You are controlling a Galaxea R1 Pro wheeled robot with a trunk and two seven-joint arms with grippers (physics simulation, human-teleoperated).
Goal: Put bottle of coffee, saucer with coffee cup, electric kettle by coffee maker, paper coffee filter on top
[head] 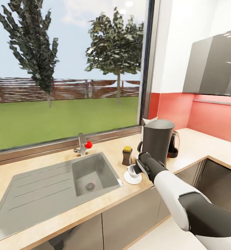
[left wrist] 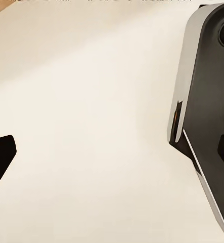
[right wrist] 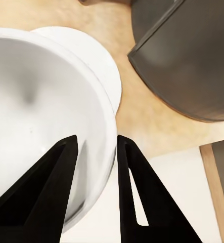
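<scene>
Right gripper [right wrist: 96,152] pinches the white ceramic coffee cup's [right wrist: 41,101] rim, fingers straddling the wall: rigid, slick, breakable, probably light.

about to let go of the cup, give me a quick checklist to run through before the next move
1. Coffee cup over the saucer: ok, saucer rim shows beneath it in the right wrist view.
2. Right gripper fingers straddle the cup wall, one inside, one outside: ok.
3. Cup fully seated on the saucer: cannot tell.
4. Saucer next to the coffee maker: ok.
5. Bottle of coffee on the countertop beside the coffee maker: ok.
6. Electric kettle next to the coffee maker: ok.
</scene>
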